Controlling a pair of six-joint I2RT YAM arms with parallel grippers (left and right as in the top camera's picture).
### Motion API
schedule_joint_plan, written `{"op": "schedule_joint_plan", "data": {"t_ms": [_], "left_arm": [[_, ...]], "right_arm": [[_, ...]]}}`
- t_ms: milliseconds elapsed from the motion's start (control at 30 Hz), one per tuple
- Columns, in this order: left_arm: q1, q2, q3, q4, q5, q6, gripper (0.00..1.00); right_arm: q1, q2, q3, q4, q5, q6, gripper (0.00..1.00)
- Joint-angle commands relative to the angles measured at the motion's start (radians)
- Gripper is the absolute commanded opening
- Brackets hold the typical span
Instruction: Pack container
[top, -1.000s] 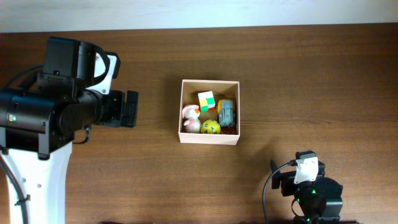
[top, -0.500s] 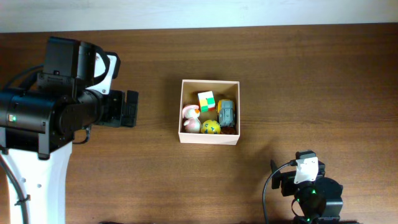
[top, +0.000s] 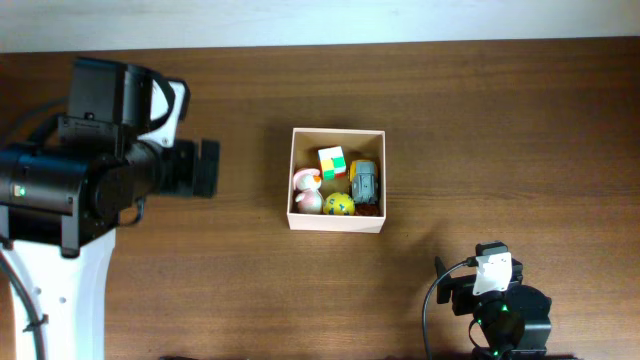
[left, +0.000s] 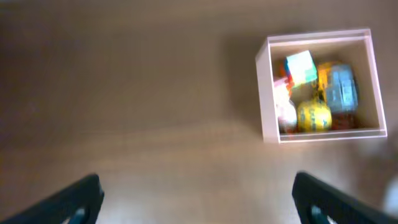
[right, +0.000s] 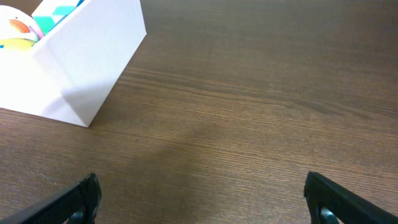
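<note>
The square white cardboard container (left: 267, 93) lay ahead-right of the wide, empty left gripper (left: 196, 198), ahead-left of the wide right gripper (right: 202, 196).

The container (top: 336, 222) is bordered by bare desk (top: 480, 130) on all four sides, so passage is left all round it. Inside, most of the floor is taken by toys (top: 338, 187); only a strip along the upper wall in the overhead view is left free.

- surface (right: 249, 93): dark wood grain, smooth, low sheen
- container (right: 93, 56): outer walls white matt board, inside tan cardboard
- cube (top: 332, 161): coloured plastic look
- left arm (top: 70, 185): black matt casing, smooth white shell at near end
</note>
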Motion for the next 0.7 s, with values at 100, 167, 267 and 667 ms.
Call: {"op": "schedule_joint_plan", "data": {"t_ms": [100, 167, 267, 667], "left_arm": [[0.051, -0.184, -0.243, 0.427, -0.034, 0.008, 0.99], [0.065, -0.259, -0.385, 0.571, -0.006, 0.008, 0.99], [0.09, -0.375, -0.599, 0.74, 0.026, 0.008, 0.99], [0.277, -0.846, -1.196, 0.9, 0.051, 0.009, 0.99]], "right_arm": [[-0.008, -0.011, -0.005, 0.002, -0.006, -0.005, 0.99], [-0.008, -0.011, -0.005, 0.002, -0.006, -0.005, 0.99], [-0.008, -0.011, -0.005, 0.002, -0.006, -0.005, 0.99], [-0.008, -0.011, -0.005, 0.002, -0.006, -0.005, 0.99]]}}
